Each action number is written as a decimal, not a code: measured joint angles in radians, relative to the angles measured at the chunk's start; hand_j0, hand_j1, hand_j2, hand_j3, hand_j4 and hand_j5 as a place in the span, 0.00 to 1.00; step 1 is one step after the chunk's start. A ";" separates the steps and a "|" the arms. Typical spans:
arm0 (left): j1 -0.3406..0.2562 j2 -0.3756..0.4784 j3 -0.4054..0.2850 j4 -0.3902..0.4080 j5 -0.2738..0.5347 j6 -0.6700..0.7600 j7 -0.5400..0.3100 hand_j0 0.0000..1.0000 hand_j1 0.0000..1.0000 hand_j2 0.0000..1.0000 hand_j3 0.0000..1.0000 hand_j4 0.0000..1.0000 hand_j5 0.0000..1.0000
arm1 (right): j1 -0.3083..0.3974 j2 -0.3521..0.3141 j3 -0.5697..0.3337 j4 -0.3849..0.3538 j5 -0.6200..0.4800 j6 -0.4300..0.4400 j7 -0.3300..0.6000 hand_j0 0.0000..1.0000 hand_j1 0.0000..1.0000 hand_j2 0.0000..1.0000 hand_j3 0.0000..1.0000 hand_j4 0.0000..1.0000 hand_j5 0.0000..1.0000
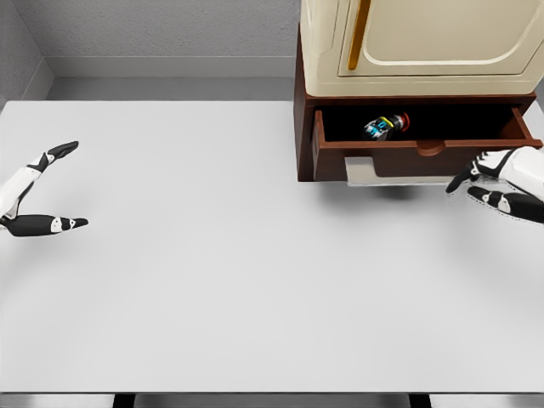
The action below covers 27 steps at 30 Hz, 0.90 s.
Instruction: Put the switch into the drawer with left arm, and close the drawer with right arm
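Upper right of the frame: a brown cabinet carrying a cream unit on top is standing at the far edge of the white desk; its drawer is standing pulled out toward the viewer; the switch, a small dark item with a red end, is lying inside the drawer, left of its middle, clear of the front panel.

Middle left edge: the left robot hand is hovering over the desk, well apart from the cabinet; its fingers are spread and released, grasping nothing.

Middle right edge: the right robot hand is hanging just in front of the drawer's right front corner; its fingers are relaxed and holding nothing; whether it is touching the drawer front cannot be told.

Progress, as judged: the first part appears done, the switch sitting in the drawer and the left robot hand being empty; the second part is remaining, the drawer not yet being shut; the right robot hand is looking well placed to press the front panel inward.
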 measured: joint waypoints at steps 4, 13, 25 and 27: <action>0.003 -0.001 0.000 0.000 0.000 0.000 0.000 1.00 1.00 1.00 1.00 1.00 1.00 | -0.017 0.017 0.042 0.036 -0.046 0.011 -0.021 0.52 0.52 0.52 0.52 0.52 0.52; 0.006 -0.006 0.002 -0.002 0.000 0.000 0.000 1.00 1.00 1.00 1.00 1.00 1.00 | 0.011 -0.040 0.052 0.058 -0.028 0.001 -0.005 0.55 0.55 0.55 0.55 0.55 0.55; 0.008 -0.007 0.002 -0.005 0.000 0.000 0.000 1.00 1.00 1.00 1.00 1.00 1.00 | 0.118 -0.075 -0.119 0.093 -0.202 -0.001 -0.004 0.61 0.61 0.61 0.61 0.61 0.61; 0.008 -0.007 0.002 -0.006 0.000 0.000 0.000 1.00 1.00 1.00 1.00 1.00 1.00 | 0.124 -0.074 -0.132 0.093 -0.221 -0.001 -0.004 0.62 0.62 0.62 0.62 0.62 0.62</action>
